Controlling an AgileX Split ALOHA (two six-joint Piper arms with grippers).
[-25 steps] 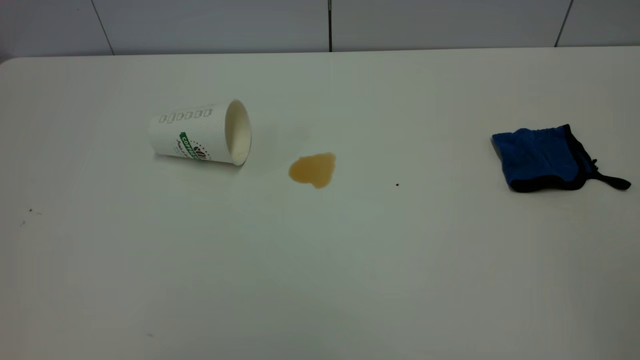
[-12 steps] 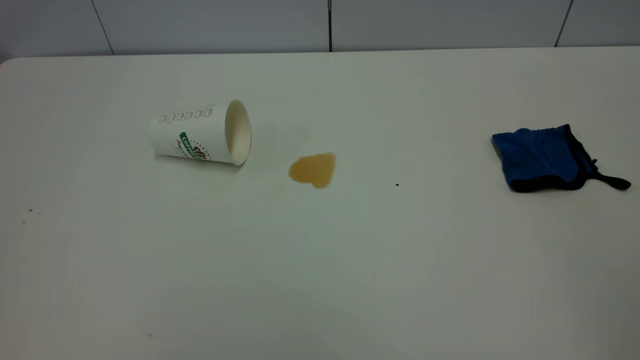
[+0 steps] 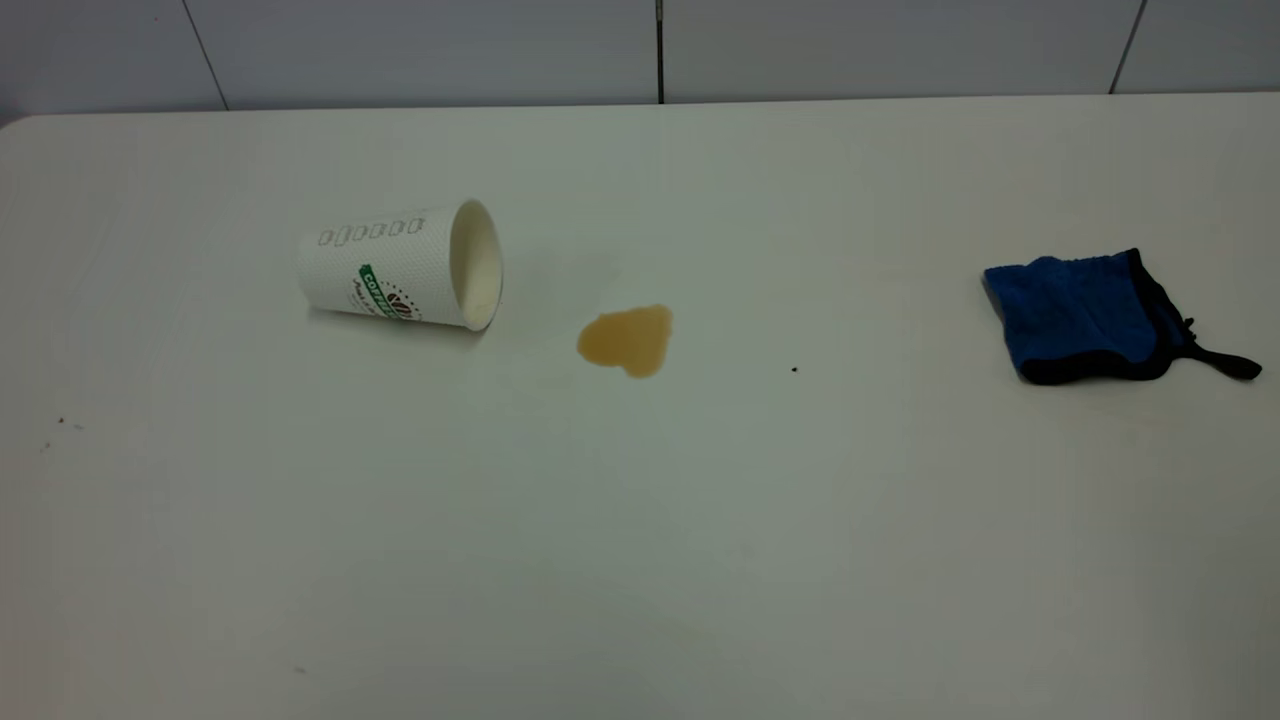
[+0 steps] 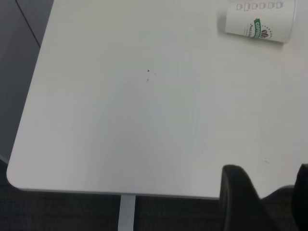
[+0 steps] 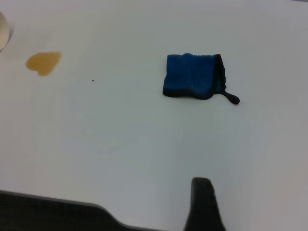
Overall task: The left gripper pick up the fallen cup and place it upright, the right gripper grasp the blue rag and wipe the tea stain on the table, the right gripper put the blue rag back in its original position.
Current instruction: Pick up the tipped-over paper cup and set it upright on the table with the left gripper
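The white cup (image 3: 400,272) with a green band lies on its side at the left of the table (image 3: 640,550), mouth towards the tea stain (image 3: 626,340), a light-brown blob just to its right. The cup also shows in the left wrist view (image 4: 260,21). The blue rag (image 3: 1082,315) with black trim lies folded at the far right; it also shows in the right wrist view (image 5: 193,76), as does the stain (image 5: 43,62). My left gripper (image 4: 269,185) is open and empty over the near table edge, far from the cup. My right gripper (image 5: 204,202) is at the near edge, far from the rag.
A tiny dark speck (image 3: 794,369) lies between the stain and the rag. More small specks (image 3: 60,422) sit near the table's left side. A grey panelled wall (image 3: 640,50) runs behind the table. Neither arm shows in the exterior view.
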